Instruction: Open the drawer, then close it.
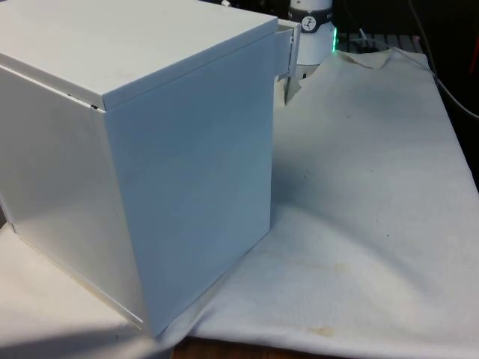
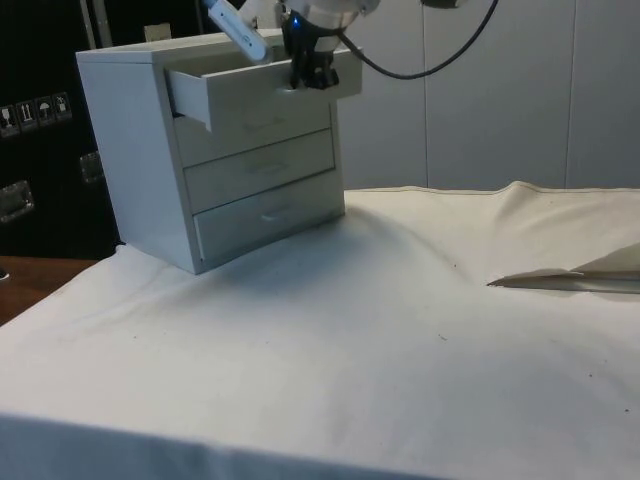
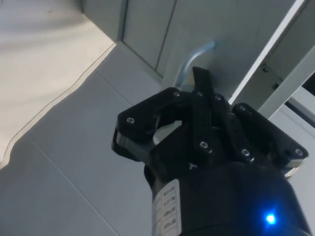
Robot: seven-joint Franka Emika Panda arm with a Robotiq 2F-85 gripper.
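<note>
A white chest of four drawers (image 2: 130, 160) stands on the cloth, and in the front view its plain back and side (image 1: 150, 164) face me. The top drawer (image 2: 250, 100) is pulled partway out; its front edge (image 1: 288, 41) juts past the chest's far corner. My black gripper (image 2: 313, 80) is at that drawer's front, near its upper edge. In the wrist view the gripper (image 3: 199, 76) is shut, its tip against the drawer front right beside the curved handle (image 3: 189, 61), with nothing held. A dark pointed shape shows below the drawer front.
The three lower drawers (image 2: 262, 190) are closed. The white cloth (image 2: 400, 330) lies open in front of the chest, with a raised fold (image 2: 570, 280) at the side view's right. A black cable (image 2: 420, 68) hangs from the arm. Bare wood table edge (image 2: 20, 285) shows beside the chest.
</note>
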